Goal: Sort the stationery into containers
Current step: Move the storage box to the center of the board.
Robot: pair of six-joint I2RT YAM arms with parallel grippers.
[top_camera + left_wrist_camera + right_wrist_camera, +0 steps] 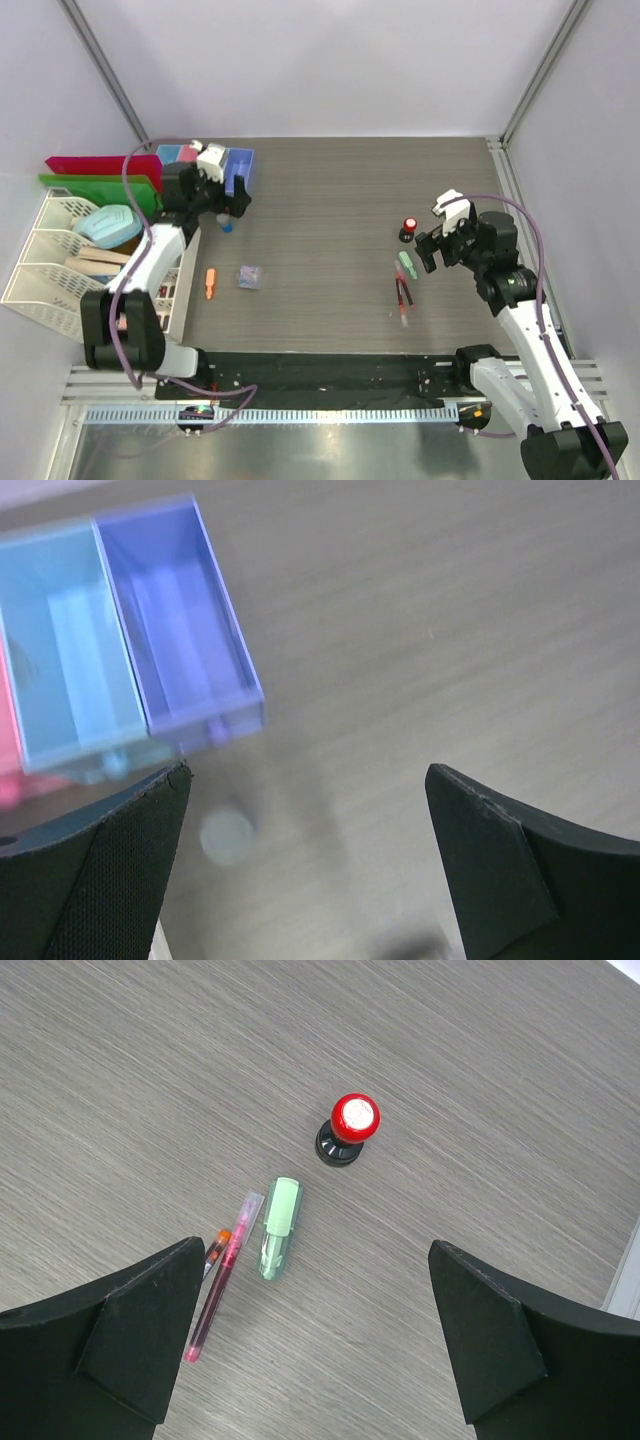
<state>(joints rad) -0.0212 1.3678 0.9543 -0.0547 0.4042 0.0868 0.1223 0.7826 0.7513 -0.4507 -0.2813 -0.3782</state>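
- Both sets of jaws spread wide, nothing between them: left gripper (pixel 308 780) hangs over bare table (pixel 330 200) just in front of the containers (pixel 236 163); right gripper (pixel 316 1250) hangs above the right-hand cluster of stationery.
- Progress: judged at the start. The purple box (pixel 180 620) and light blue box (pixel 65 650) show bare floors in the left wrist view. The other two boxes are mostly hidden, contents unknown.
- Left to sort, all lying loose on the table:
  - the orange marker (pixel 210 284) and the bluish-purple packet (pixel 250 277), centre-left
  - the blue-capped bottle (pixel 227 226), just before the boxes, blurred in the wrist view
  - the red-capped bottle (pixel 348 1130), the green highlighter (pixel 280 1227) and the thin pens (pixel 222 1280), on the right
- Materials:
  - boxes are translucent, thin-walled rectangular plastic
  - table is grey, matte, fine wood grain
  - highlighter is a pale green glossy stick with rounded ends
  - red cap is a shiny dome on a black round base
  - pens are slim, pink-red, see-through barrels
  - packet is flat, clear film
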